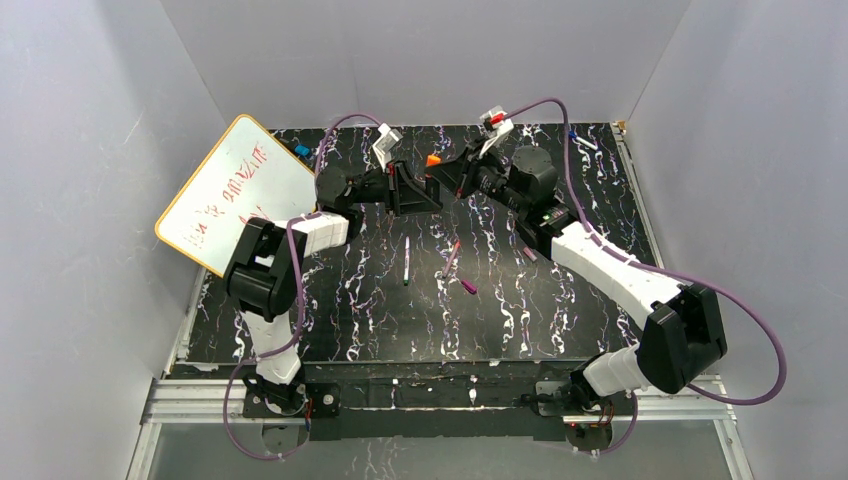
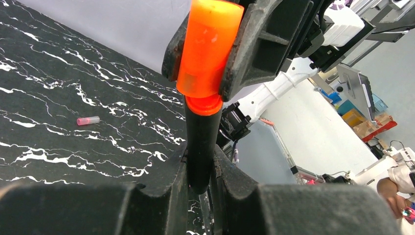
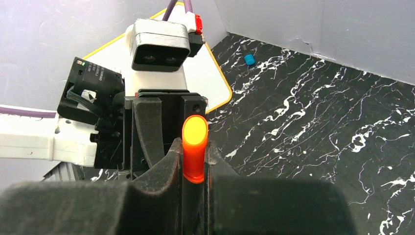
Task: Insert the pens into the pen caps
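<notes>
The thick black pen (image 2: pixel 200 142) is clamped upright-looking between my left gripper's (image 2: pixel 199 164) jaws. Its orange end sits inside the orange cap (image 2: pixel 208 49), on which my right gripper (image 3: pixel 195 156) is shut. From above, both grippers meet at the back middle of the table, left gripper (image 1: pixel 412 190) facing right gripper (image 1: pixel 450 178), with the orange cap (image 1: pixel 432 159) between them. The whitish pen with a green tip (image 1: pixel 406 262) and the thin pink pen (image 1: pixel 451 258) lie loose mid-table. A magenta cap (image 1: pixel 468 286) lies just in front of the pink pen.
A yellow-rimmed whiteboard (image 1: pixel 235 190) leans at the left wall, a small blue object (image 1: pixel 301 151) behind it. A small pinkish cap (image 2: pixel 88 120) lies on the black marbled table. A blue cap and white pen (image 1: pixel 582 140) lie at the back right corner.
</notes>
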Action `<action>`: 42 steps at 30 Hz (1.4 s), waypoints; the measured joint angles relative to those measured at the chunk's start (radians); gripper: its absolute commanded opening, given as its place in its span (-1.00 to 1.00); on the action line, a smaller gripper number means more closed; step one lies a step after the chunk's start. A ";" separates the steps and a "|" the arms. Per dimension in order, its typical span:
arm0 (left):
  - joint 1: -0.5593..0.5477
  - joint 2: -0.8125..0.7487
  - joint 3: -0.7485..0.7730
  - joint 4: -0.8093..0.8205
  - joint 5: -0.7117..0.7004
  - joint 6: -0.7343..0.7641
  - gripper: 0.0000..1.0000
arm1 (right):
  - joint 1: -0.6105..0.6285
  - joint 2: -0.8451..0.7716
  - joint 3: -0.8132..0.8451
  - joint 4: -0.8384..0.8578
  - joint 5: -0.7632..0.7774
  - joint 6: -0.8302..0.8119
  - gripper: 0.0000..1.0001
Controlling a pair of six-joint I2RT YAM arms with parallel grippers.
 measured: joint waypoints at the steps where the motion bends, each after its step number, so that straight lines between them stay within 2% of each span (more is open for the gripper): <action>1: 0.000 0.000 -0.003 0.000 0.004 0.003 -1.00 | 0.002 0.001 0.001 -0.006 0.000 -0.002 -0.75; 9: 0.001 0.000 -0.042 0.000 0.022 0.041 -1.00 | 0.010 0.004 0.007 -0.064 -0.011 -0.010 -0.57; 14: 0.001 0.000 -0.048 0.000 0.024 0.062 -1.00 | 0.012 0.005 0.018 -0.089 -0.016 -0.018 -0.30; 19: 0.005 -0.007 -0.048 0.007 -0.015 0.071 -1.00 | 0.027 0.010 0.019 -0.175 -0.043 -0.031 -0.17; 35: 0.004 -0.009 -0.048 0.007 -0.003 0.138 -1.00 | 0.008 -0.011 -0.005 -0.181 -0.051 -0.051 0.12; 42: 0.005 -0.030 -0.048 0.000 -0.078 0.169 -1.00 | -0.045 -0.112 -0.095 -0.203 -0.163 -0.055 0.15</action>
